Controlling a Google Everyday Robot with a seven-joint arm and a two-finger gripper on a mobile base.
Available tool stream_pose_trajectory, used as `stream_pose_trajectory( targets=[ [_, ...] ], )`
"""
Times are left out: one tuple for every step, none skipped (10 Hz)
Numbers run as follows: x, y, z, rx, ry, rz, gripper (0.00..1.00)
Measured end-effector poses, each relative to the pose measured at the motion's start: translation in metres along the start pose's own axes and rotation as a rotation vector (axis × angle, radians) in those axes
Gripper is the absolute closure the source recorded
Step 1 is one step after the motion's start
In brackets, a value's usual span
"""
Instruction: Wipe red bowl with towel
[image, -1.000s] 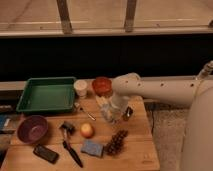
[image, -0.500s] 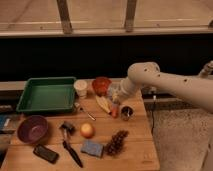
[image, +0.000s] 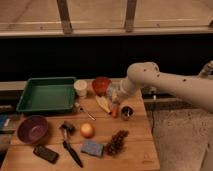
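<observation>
Gripper (image: 114, 96) closed just right of the small glossy orange-red bowl (image: 101, 85).
There is one such bowl, round and upright with its mouth up, at the far edge of the wooden table (image: 135, 150), between one white cup (image: 80, 88) and the gripper. One larger purple bowl (image: 33, 129) sits front left. The one light grey-blue cloth towel (image: 111, 92) seems bunched in the closed fingers, and which way it lies is hard to make out.

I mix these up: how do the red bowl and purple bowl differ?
The red bowl is smaller and orange-red; the purple bowl is larger and maroon. The red bowl sits at the back beside a white cup; the purple bowl at the left edge. The shut tool hangs by the red bowl, far from the purple bowl. Both stand upright.
</observation>
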Motion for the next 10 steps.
stream_pose_trajectory(
  targets=[
    [-0.007,-0.005,0.002,-0.021,-0.008,0.012,1.0],
    [-0.018,-0.006,0.007,-0.042,-0.014,0.01,1.0],
    [-0.032,0.0,0.017,-0.063,-0.014,-0.001,1.0],
    [-0.04,0.006,0.024,-0.076,-0.013,-0.011,1.0],
    [-0.05,0.015,0.035,-0.091,-0.008,-0.028,1.0],
    [-0.062,0.028,0.047,-0.105,0.0,-0.056,1.0],
    [-0.07,0.037,0.056,-0.113,0.006,-0.078,1.0],
    [-0.081,0.049,0.066,-0.127,0.012,-0.107,1.0],
    [-0.094,0.056,0.073,-0.142,0.008,-0.135,1.0],
    [-0.106,0.057,0.074,-0.147,-0.009,-0.146,1.0]
  ],
)
